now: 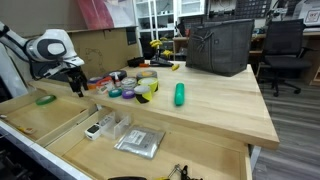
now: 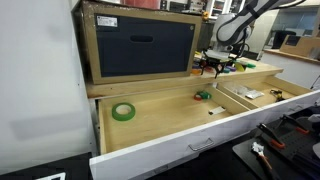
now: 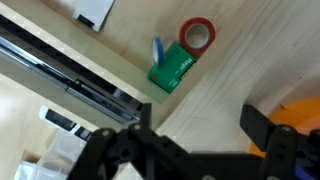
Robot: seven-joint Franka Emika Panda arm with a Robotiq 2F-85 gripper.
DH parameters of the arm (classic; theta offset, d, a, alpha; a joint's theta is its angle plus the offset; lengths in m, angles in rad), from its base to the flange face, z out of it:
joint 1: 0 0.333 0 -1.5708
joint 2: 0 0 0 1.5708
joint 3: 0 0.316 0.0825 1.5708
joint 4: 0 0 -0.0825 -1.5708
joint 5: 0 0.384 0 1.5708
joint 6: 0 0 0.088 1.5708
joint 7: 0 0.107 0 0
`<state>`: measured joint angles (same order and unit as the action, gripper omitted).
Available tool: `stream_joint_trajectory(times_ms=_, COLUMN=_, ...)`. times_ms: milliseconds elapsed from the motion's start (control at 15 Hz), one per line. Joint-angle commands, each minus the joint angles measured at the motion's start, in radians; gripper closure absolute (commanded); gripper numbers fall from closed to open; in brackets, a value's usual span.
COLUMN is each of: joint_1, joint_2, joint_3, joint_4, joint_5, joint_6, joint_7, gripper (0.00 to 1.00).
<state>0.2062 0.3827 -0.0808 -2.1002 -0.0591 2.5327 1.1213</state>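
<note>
In the wrist view my gripper is open, its two dark fingers spread wide over bare light wood with nothing between them. Just beyond it a small green box lies in an open drawer, with a red tape roll and a blue piece beside it. An orange object shows at the right edge. In both exterior views the gripper hovers low over the tabletop near the open drawers, next to a cluster of tape rolls.
The open wooden drawers hold a green tape roll, a white item and a clear plastic bag. A green cylinder and a dark fabric bin stand on the table. An office chair is behind.
</note>
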Motion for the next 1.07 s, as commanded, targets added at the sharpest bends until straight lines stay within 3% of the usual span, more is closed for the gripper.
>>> stream_joint_trajectory(times_ms=0, joint_1=0.008, joint_2=-0.038, joint_3=0.001, joint_4=-0.044, joint_5=-0.028, joint_6=-0.010, joint_7=0.012, gripper=0.14)
stream_joint_trajectory(times_ms=200, joint_1=0.011, joint_2=-0.053, joint_3=0.015, joint_4=-0.058, joint_5=-0.047, joint_6=-0.005, joint_7=-0.021, gripper=0.01)
stream_joint_trajectory(times_ms=667, joint_1=0.052, joint_2=-0.086, joint_3=0.130, joint_4=-0.148, joint_5=-0.068, joint_6=-0.019, joint_7=-0.190, gripper=0.00)
stream_joint_trajectory(times_ms=733, joint_1=0.061, joint_2=-0.085, joint_3=0.140, joint_4=-0.157, joint_5=-0.078, joint_6=-0.026, joint_7=-0.209, gripper=0.02)
stream_joint_trajectory(times_ms=800, joint_1=0.067, joint_2=-0.078, joint_3=0.153, joint_4=-0.170, joint_5=-0.079, joint_6=-0.033, joint_7=-0.236, gripper=0.18)
stream_joint_trajectory(times_ms=933, joint_1=0.085, joint_2=-0.064, joint_3=0.161, joint_4=-0.191, joint_5=-0.099, joint_6=-0.067, joint_7=-0.276, gripper=0.15)
stream_joint_trajectory(times_ms=1000, joint_1=0.094, joint_2=-0.059, joint_3=0.156, joint_4=-0.203, joint_5=-0.121, joint_6=-0.081, joint_7=-0.284, gripper=0.18)
